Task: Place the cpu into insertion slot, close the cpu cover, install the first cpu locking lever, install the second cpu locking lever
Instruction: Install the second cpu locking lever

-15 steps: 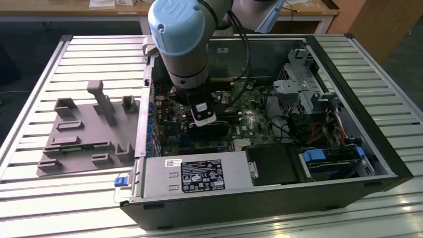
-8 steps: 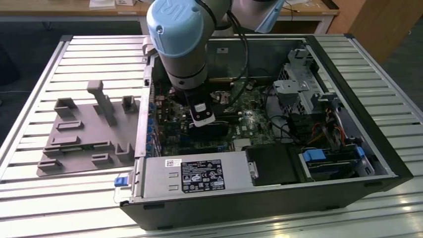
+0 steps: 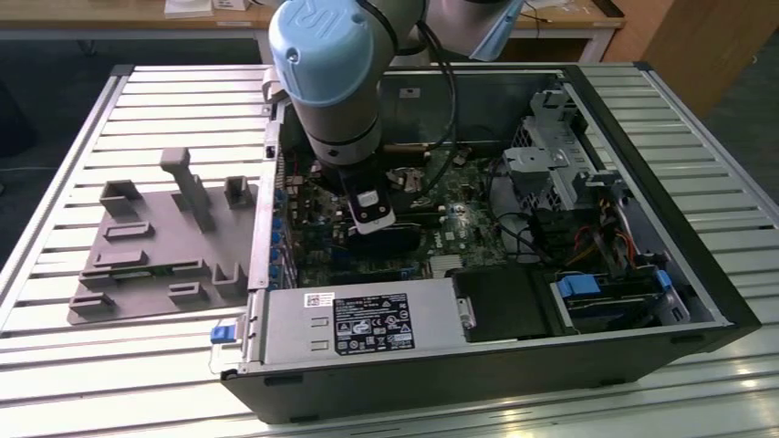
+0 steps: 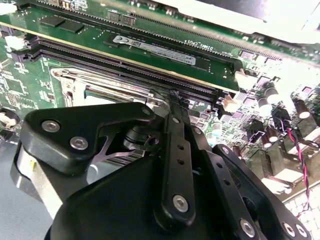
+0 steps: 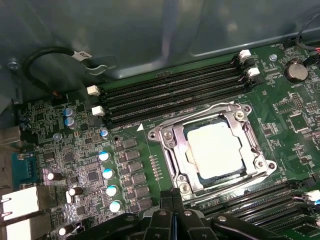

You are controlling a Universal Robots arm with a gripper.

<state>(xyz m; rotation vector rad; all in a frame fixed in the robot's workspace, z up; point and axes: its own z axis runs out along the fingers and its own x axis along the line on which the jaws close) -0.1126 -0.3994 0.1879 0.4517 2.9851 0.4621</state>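
surface: slatted metal table (image 3: 109, 365) carrying everything | near middle: open computer case (image 3: 487, 383) lying on its side, reaching toward one edge | beside it: grey plastic holder tray (image 3: 159, 265) sitting flat on slats

cpu (image 5: 216, 148): pale silvery-beige square, lying flat and seated in the insertion slot (image 5: 176, 176), which sits in the green board just beside the long black slots. cpu cover (image 5: 181, 150): thin silvery frame, folded down flat over the chip, with the chip's top showing through its square window. In my second wrist view only a corner of the cover's metal rim (image 4: 65, 76) shows, next to those same long slots.
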